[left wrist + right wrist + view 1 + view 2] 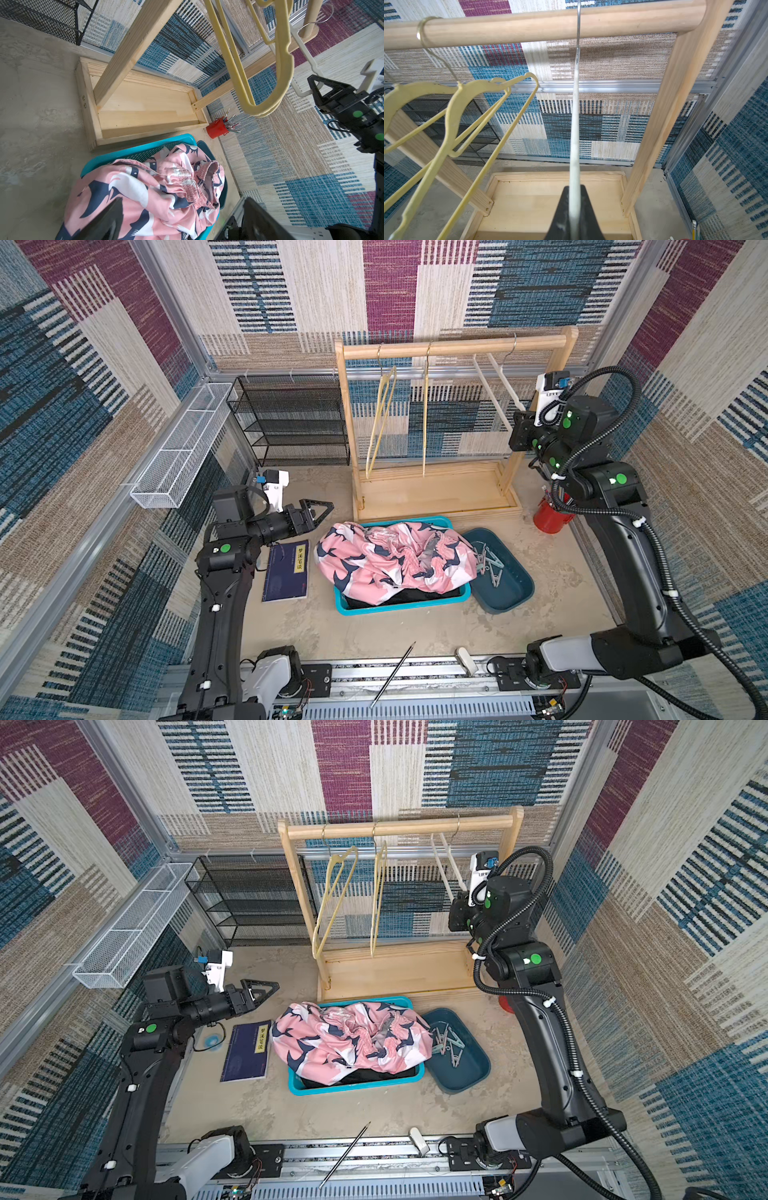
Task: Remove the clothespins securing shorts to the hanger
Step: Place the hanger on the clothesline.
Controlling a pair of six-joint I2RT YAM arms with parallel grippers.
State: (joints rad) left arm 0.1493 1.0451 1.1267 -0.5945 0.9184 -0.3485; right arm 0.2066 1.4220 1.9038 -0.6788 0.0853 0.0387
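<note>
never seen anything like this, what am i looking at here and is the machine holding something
This is a robot with two black arms. Two pictures look down on the whole scene from overhead; the other two come from a camera on each arm's wrist. A wooden rack carries yellow hangers and a white hanger, all bare. In front, pink printed shorts are piled in a teal basket, and the clothespins lie in a dark tray beside it. A blue book and a red cup sit off to the sides. The right end effector is shut on the white hanger; the left end effector hangs open, holding nothing.
</note>
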